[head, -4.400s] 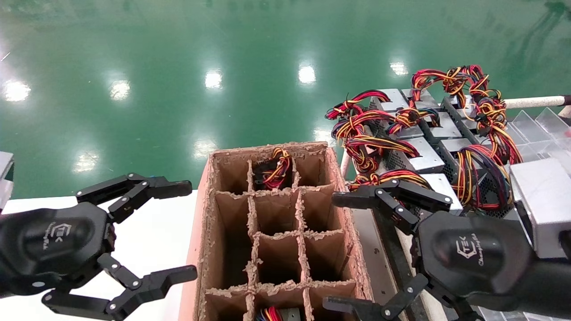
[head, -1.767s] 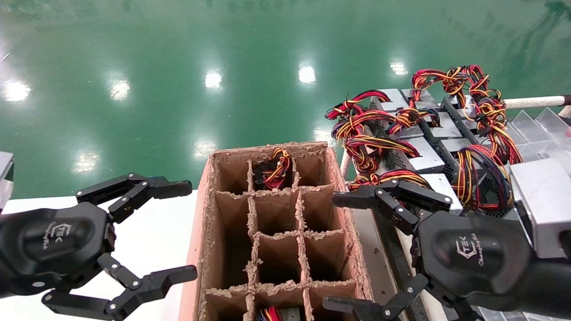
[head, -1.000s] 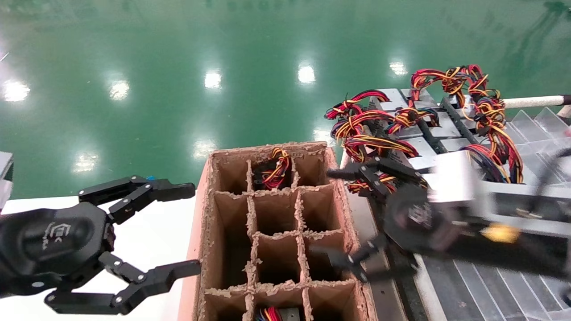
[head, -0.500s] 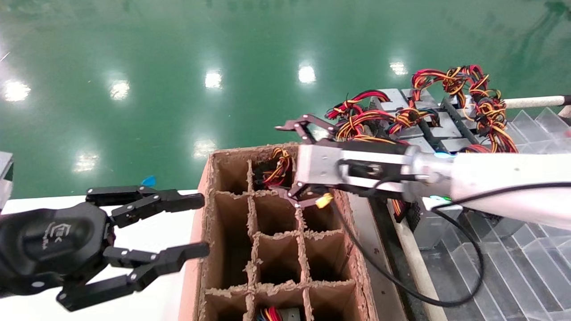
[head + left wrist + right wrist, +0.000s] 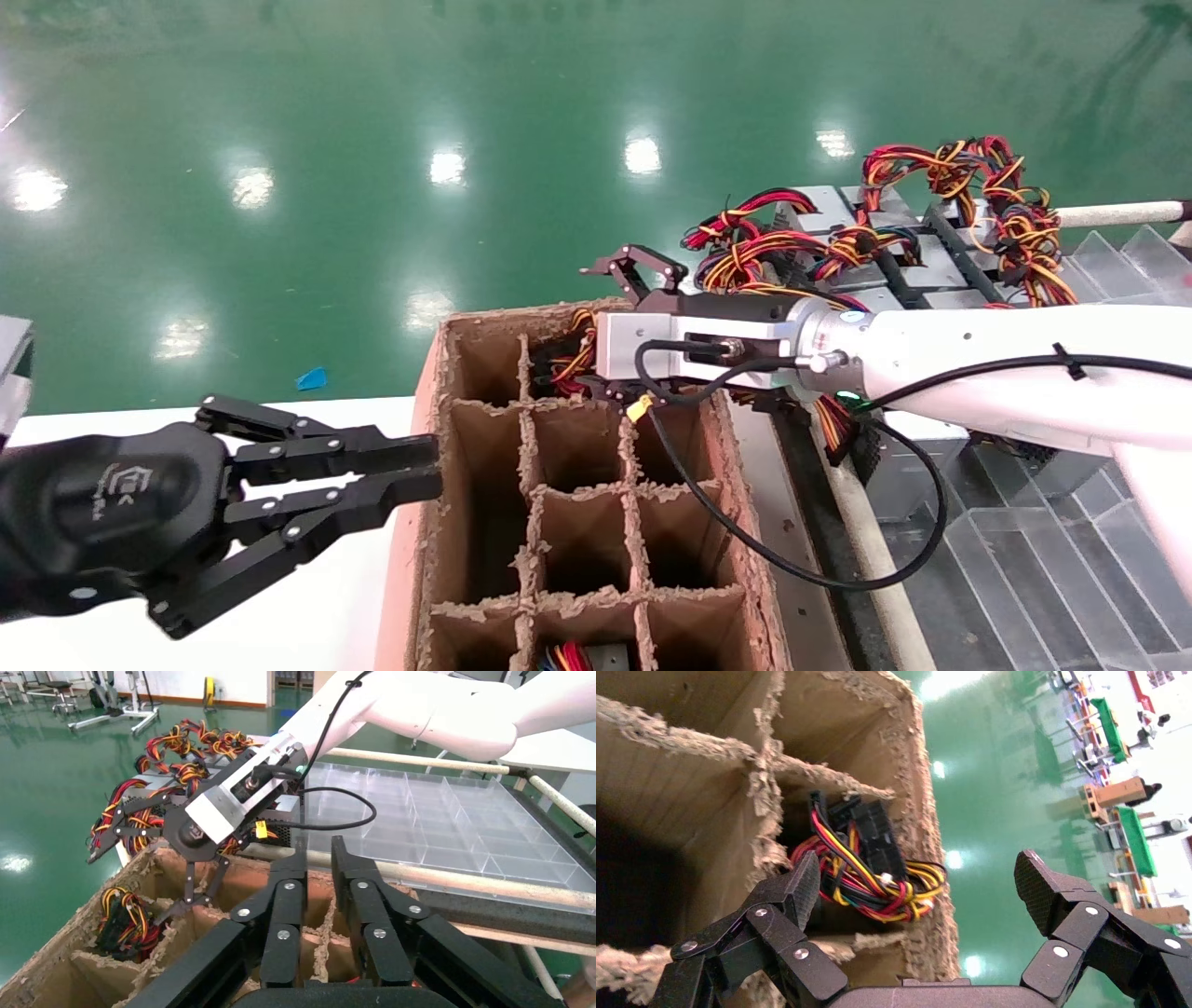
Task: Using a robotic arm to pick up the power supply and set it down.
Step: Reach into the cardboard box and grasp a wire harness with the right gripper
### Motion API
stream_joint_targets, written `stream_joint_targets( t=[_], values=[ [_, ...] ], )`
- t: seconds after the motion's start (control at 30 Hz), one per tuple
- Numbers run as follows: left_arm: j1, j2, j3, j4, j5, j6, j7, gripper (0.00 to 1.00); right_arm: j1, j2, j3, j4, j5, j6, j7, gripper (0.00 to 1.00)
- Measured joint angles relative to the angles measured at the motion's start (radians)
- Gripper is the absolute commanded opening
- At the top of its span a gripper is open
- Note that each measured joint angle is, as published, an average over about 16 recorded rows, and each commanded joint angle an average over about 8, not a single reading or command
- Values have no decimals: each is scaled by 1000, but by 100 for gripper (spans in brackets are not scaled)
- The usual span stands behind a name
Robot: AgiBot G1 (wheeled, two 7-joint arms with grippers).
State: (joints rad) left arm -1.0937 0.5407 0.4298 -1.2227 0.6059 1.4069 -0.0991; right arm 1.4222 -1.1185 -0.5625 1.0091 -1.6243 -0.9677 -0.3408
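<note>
Your landmark is the divided cardboard box [image 5: 577, 485], a tall carton split by ragged partitions into cells. Most cells you can see into look empty; the middle cell of the far row holds a power supply [image 5: 570, 359], sunk deep so that only its bundle of red, yellow and black wires [image 5: 866, 874] shows above the rim. That depth is probably why the approach comes from above.

Off the box's right side lies the stock of power supplies [image 5: 866, 270], silver boxes packed side by side with their wire bundles looped on top, and beyond them a clear sectioned tray [image 5: 450, 822].

Your right gripper [image 5: 622, 331] reaches in from that side, its white arm crossing the box's right wall. Its fingers are spread wide and hold nothing: one hangs outside the far wall over the green floor, the other sits down at the far-row partition. In the right wrist view the wire bundle lies just beside the lower finger [image 5: 800, 888], inside the span but close to one side, so it is not yet centred.

Your left gripper [image 5: 424, 471] is parked at the box's left wall, its fingers drawn nearly together on nothing, tips just beside the cardboard.
</note>
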Motion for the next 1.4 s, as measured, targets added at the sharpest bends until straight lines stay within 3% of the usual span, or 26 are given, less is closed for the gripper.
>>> stream_joint_targets(
  t=[0.13,0.27,0.83,1.4],
  values=[
    [0,0,0,0,0,0,0,0,7,-15,-3,-41,-3,5,-28,15],
    [0,0,0,0,0,0,0,0,14,-30,-6,-83,-1,6,-59,0],
    [0,0,0,0,0,0,0,0,36,-77,-8,-199,5,21,-172,0],
    [0,0,0,0,0,0,0,0,40,-76,-9,-181,0,26,-194,0]
  ],
)
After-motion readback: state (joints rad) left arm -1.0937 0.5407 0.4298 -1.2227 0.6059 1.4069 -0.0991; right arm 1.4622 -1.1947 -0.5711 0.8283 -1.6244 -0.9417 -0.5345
